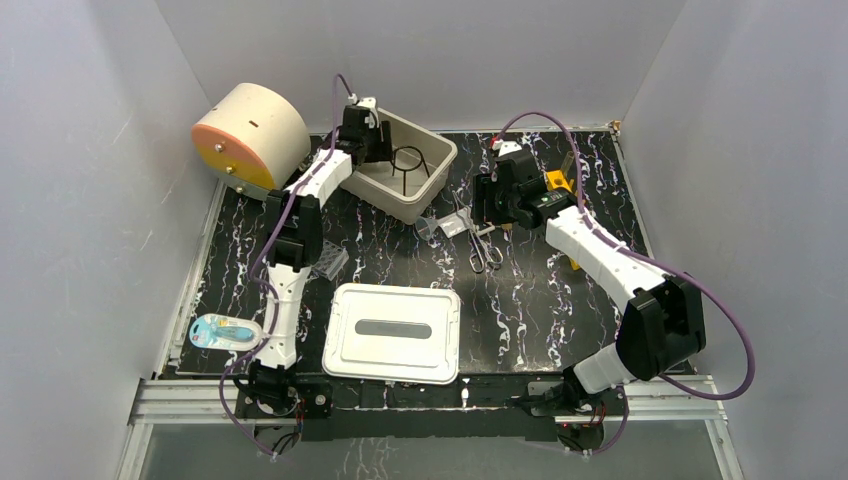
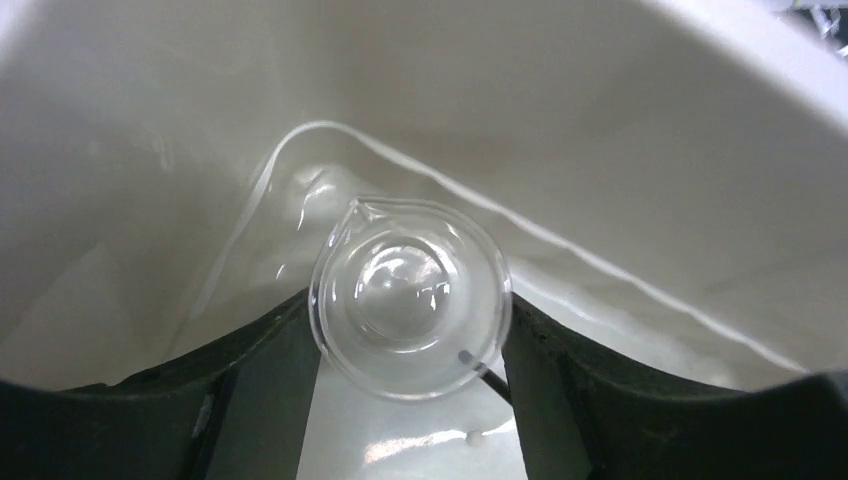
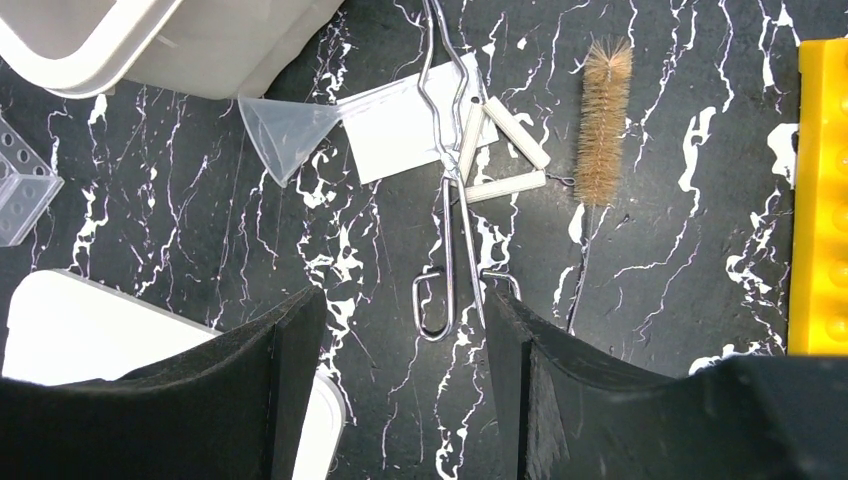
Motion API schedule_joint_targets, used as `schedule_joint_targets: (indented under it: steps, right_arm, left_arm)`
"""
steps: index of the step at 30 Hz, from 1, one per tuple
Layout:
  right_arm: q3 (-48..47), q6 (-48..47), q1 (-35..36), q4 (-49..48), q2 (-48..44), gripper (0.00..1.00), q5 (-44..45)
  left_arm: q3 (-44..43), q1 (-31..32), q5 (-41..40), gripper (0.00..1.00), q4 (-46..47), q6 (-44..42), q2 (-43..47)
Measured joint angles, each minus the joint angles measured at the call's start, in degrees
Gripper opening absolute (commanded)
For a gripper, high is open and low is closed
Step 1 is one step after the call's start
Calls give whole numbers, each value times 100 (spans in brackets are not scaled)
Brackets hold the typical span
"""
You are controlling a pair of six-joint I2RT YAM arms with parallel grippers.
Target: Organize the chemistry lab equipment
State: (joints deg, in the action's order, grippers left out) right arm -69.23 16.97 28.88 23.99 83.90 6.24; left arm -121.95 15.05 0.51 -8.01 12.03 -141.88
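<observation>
**Left and right end effectors at work over the lab equipment.**

**Left arm.** The left end effector [image 2: 408,312] reaches down inside the beige bin [image 1: 432,185] at the far side of the table [image 1: 540,300]. It is opening around a clear beaker [image 2: 410,285], seen from above with its spout pointing away from the wrist. Each finger [image 2: 262,385] meets the beaker's rim, one on either side. The beaker is upright over the pale floor of the bin, with the floor's pale edge [image 2: 560,245] curving behind it. A black wire ring stand [image 1: 410,160] is in the same bin.

**Right arm.** The right end effector [image 3: 400,300] hangs open above the table, its two fingers well apart, holding nothing and touching nothing. Below and between the fingers lie the metal forceps [image 3: 452,235], flat on the table with their loop handles towards the wrist. The far part of the forceps crosses a white card [image 3: 395,125] and a triangle of pale tubes [image 3: 508,160]. A clear funnel [image 3: 280,125] lies on its side just left of the card. A tan-bristled brush [image 3: 604,120] lies to the right of the triangle, apart from it. A yellow rack [image 3: 825,200] is at the right edge of this view.

**Near edge.** A flat white bin lid [image 1: 393,333] is between the two arm bases.
</observation>
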Motion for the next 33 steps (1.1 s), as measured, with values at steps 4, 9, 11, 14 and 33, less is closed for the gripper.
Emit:
schedule_joint_targets:
  steps: [4, 9, 11, 14, 33]
  right_arm:
    - [-20, 48, 0, 61, 37, 68, -4]
    - [-48, 105, 0, 168, 68, 68, -44]
    - [-48, 114, 0, 181, 68, 68, -57]
    - [-48, 136, 0, 210, 68, 68, -68]
    - [-227, 42, -4, 450, 949, 68, -39]
  left_arm:
    - [-461, 11, 39, 72, -321, 63, -90]
    - [-531, 4, -35, 74, -367, 109, 61]
    - [-531, 2, -35, 74, -398, 138, 118]
    - [-531, 0, -35, 76, -439, 179, 199]
    - [1786, 0, 376, 98, -546, 651, 4325]
